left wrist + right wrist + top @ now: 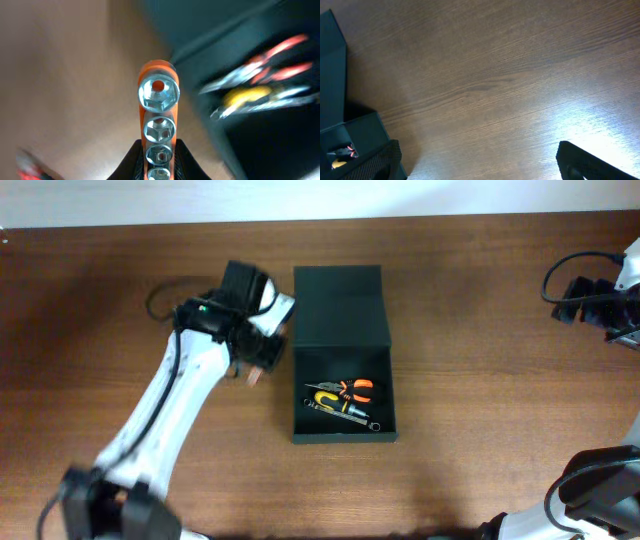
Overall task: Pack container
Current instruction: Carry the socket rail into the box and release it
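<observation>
Finding: the container (344, 434) sits at about the middle of the counter, its lid (340, 305) folded back flat toward the far edge so the cavity is open from above. Inside, bunched toward the near wall, lie orange-handled pliers (354, 388), a yellow-handled tool (325, 398) and a slim wrench (356, 417). The half of the cavity nearer the lid is bare, and I judge that to be where the next item goes. My left fingers (129, 167) are clenched on the lower end of an orange socket rail (159, 107), one finger on each side, so the row of sockets stands clear ahead of them and can go in first. The rail is off the counter, just outside the container's left wall, not yet over the opening. My left arm stretches from the near left corner diagonally toward the centre, with the wrist turned toward the container. My right fingers (592, 162) are spread wide with nothing between them. They hang over bare wood near the right edge, toward the near right corner and well apart from the container, which I judge keeps that arm out of the left arm's way.
</observation>
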